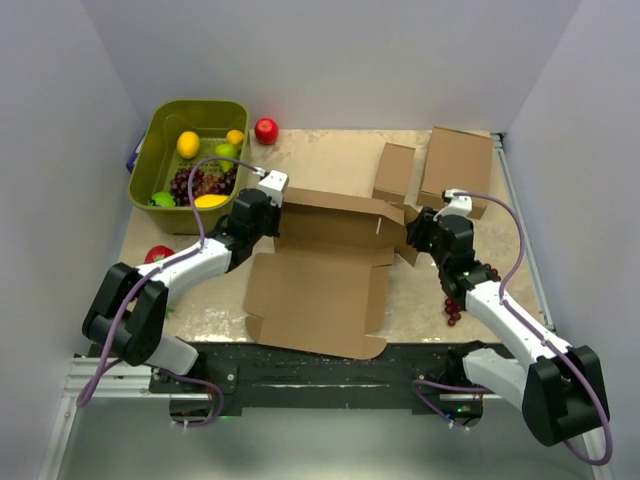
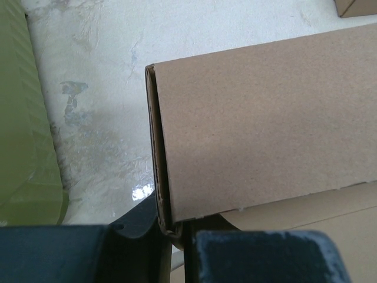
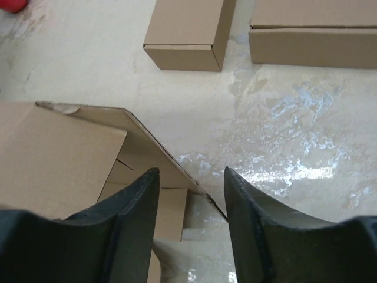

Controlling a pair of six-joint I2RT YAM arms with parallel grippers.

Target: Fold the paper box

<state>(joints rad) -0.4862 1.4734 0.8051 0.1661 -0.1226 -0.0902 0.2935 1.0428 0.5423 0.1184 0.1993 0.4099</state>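
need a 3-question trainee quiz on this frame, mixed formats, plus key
1. True or false: the left end effector is shut on a folded wall of the paper box.
2. The right end effector is: A) shut on a flap; B) open, astride a flap's edge; C) open, clear of the box.
3. What container does the red apple sit just outside?

Key: 1 true. 2 B. 3 the green bin of fruit.

Green bin tucked into back left corner of table, loaded with lemon, dark grapes and other fruit. Red apple parked just beside it at back edge. Small box and flat box set near back right corner. Loose grape bunch left by right edge.
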